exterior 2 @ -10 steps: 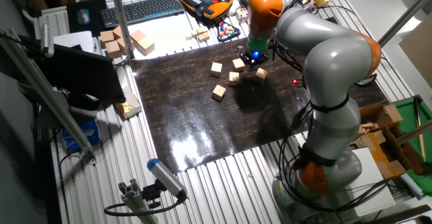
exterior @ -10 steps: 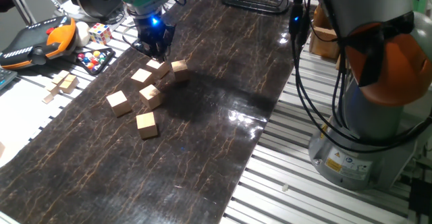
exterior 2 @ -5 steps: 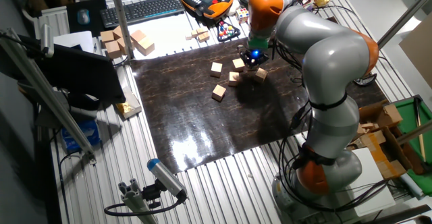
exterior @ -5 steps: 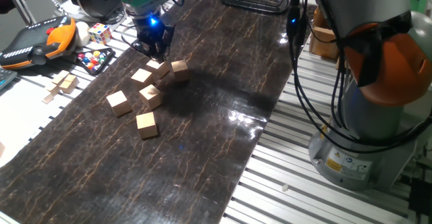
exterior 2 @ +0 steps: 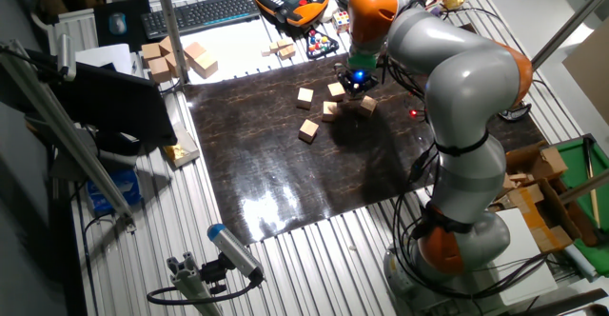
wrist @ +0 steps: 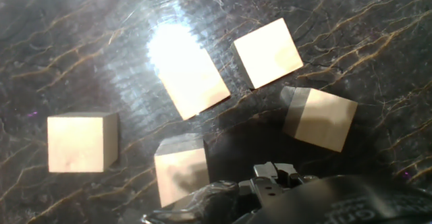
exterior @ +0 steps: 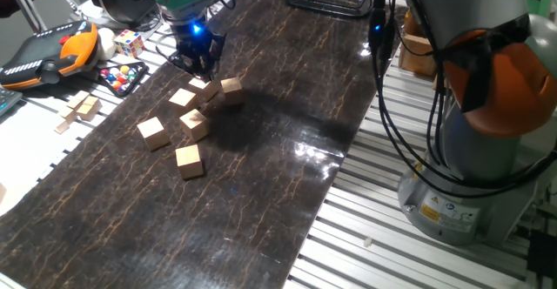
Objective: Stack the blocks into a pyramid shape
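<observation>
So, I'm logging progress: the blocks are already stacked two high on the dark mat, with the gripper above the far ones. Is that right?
Not quite. No block is stacked: the blocks all lie singly, scattered on the dark mat, as one fixed view shows. The gripper is indeed above the far ones.

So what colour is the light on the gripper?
Blue; the gripper light shows best in one fixed view.
</observation>
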`<action>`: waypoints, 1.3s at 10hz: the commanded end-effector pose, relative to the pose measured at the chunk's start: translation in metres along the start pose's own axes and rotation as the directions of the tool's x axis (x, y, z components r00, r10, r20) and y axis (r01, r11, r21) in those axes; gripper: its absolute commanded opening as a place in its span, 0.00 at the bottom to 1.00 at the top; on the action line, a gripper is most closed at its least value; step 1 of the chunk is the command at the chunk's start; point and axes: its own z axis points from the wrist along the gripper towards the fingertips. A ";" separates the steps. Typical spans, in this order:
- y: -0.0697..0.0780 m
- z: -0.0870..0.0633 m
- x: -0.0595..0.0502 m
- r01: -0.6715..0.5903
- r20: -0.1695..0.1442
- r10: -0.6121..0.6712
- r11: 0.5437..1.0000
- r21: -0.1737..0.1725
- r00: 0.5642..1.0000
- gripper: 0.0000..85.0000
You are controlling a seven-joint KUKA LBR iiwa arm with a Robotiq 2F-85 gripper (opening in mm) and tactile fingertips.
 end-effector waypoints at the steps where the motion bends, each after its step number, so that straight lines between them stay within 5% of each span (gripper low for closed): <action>1: -0.003 0.001 0.000 0.006 0.000 -0.006 1.000 0.000 1.000 0.01; 10: -0.030 0.021 -0.007 0.019 0.007 -0.019 1.000 0.005 1.000 0.01; 13: -0.041 0.029 -0.008 0.018 0.000 -0.018 1.000 -0.017 1.000 0.01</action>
